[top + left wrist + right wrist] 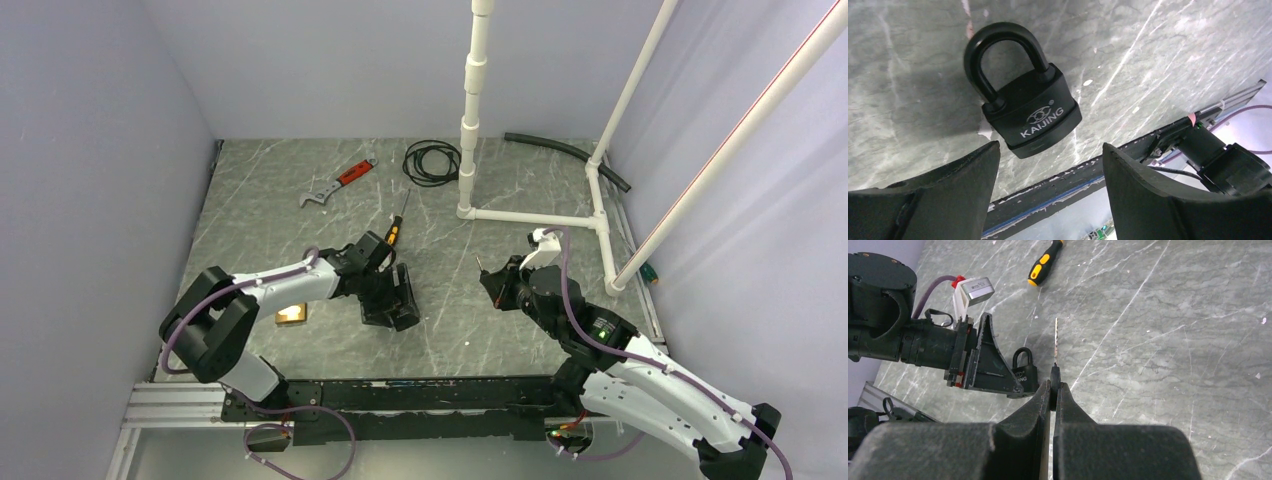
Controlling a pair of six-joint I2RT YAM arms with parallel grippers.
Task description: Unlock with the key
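Our left gripper point(1050, 172) hangs spread just short of the black KAIJING padlock point(1028, 107) — to the right, our right gripper point(1054, 390) pinches the key point(1056, 342).

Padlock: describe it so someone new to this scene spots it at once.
On the grey marbled table, find the open left claw; the padlock lies on the surface just ahead of its tips. It is all black with a closed shackle and white KAIJING lettering, unlike the yellow-and-black screwdriver beyond it.
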